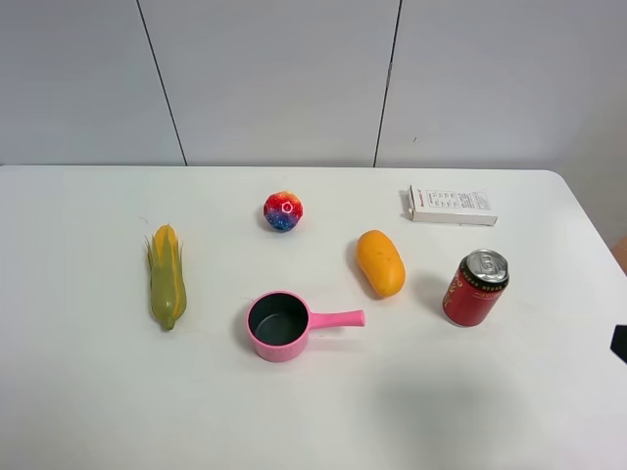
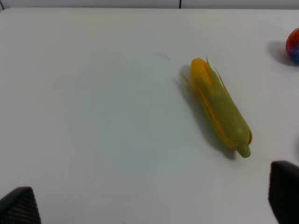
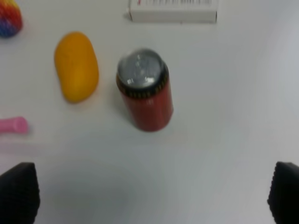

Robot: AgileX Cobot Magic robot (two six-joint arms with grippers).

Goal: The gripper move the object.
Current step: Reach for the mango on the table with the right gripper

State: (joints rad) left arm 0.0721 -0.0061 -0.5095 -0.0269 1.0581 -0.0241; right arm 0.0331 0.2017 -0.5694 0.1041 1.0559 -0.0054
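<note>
The object is a smooth orange-yellow mango lying on the white table right of centre, between the pink pot and the red can. It also shows in the right wrist view. My right gripper is open and empty, its fingers wide apart, hovering short of the can and well back from the mango. Only a black corner of that arm shows at the right edge of the high view. My left gripper is open and empty over bare table near the corn; it is out of the high view.
A red soda can stands right of the mango. A pink pot with its handle pointing right sits to the front left. A multicoloured ball, a white box and a corn cob lie around.
</note>
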